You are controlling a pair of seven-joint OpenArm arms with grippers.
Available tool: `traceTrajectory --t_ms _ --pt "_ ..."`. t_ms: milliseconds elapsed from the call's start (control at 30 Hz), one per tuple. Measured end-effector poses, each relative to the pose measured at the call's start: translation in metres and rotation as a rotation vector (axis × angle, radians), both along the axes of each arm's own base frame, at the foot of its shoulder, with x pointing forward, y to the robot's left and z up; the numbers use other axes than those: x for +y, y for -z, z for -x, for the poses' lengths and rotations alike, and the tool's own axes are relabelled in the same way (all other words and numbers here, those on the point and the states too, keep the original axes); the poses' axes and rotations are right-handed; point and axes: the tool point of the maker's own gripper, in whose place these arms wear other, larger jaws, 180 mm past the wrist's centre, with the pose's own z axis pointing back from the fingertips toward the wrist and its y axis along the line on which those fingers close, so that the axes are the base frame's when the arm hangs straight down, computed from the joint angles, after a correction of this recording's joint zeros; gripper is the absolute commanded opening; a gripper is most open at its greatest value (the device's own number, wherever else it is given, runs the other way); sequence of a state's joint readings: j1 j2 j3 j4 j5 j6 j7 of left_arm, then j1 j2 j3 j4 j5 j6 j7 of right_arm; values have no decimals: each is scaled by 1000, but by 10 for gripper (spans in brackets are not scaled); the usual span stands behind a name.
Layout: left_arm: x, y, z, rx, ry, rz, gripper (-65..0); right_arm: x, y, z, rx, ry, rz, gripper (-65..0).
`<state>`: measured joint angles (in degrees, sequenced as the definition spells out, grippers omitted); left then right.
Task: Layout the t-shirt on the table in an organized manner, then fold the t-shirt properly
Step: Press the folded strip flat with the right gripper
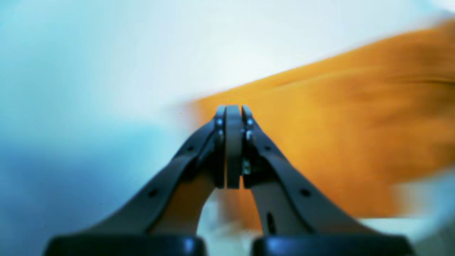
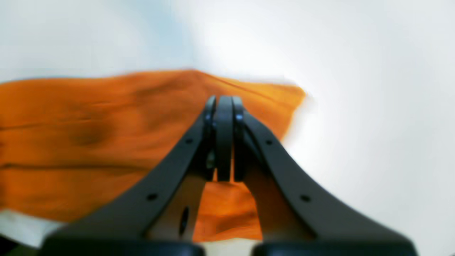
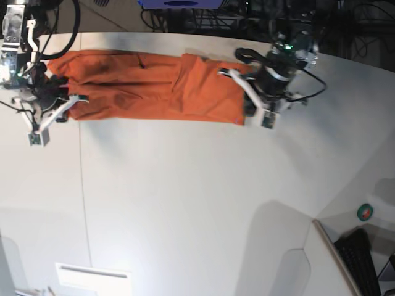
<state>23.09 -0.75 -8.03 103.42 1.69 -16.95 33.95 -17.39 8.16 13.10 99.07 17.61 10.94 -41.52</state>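
Observation:
The orange t-shirt (image 3: 148, 89) lies as a long folded strip across the far part of the white table (image 3: 185, 197). My left gripper (image 3: 249, 103) sits at the strip's right end in the base view. In its wrist view the left gripper (image 1: 233, 111) is shut, with the blurred t-shirt (image 1: 337, 117) to the right of the fingers. My right gripper (image 3: 54, 94) is at the strip's left end. Seen from its own camera, the right gripper (image 2: 224, 101) is shut over a corner of the t-shirt (image 2: 89, 142). No cloth shows between either pair of pads.
A thin dark seam (image 3: 83, 185) crosses the table on the left. A white slab (image 3: 92, 277) lies at the near edge. Beyond the curved right edge are a small green and red disc (image 3: 365, 213) and a black keyboard (image 3: 358, 259). Cables hang at the back.

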Motion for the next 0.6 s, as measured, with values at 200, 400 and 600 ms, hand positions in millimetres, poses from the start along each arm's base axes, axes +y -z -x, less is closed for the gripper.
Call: traceTrajectory --t_ms 200,400,600 --pt "113 -5 17 -26 -294 25 -650 108 -10 3 51 -354 -87 -650" --pt "201 -7 69 -58 -541 124 -650 200 -3 9 67 -579 -216 -300" --pt "232 5 96 -13 -632 118 -650 202 29 4 151 -606 -184 -264"
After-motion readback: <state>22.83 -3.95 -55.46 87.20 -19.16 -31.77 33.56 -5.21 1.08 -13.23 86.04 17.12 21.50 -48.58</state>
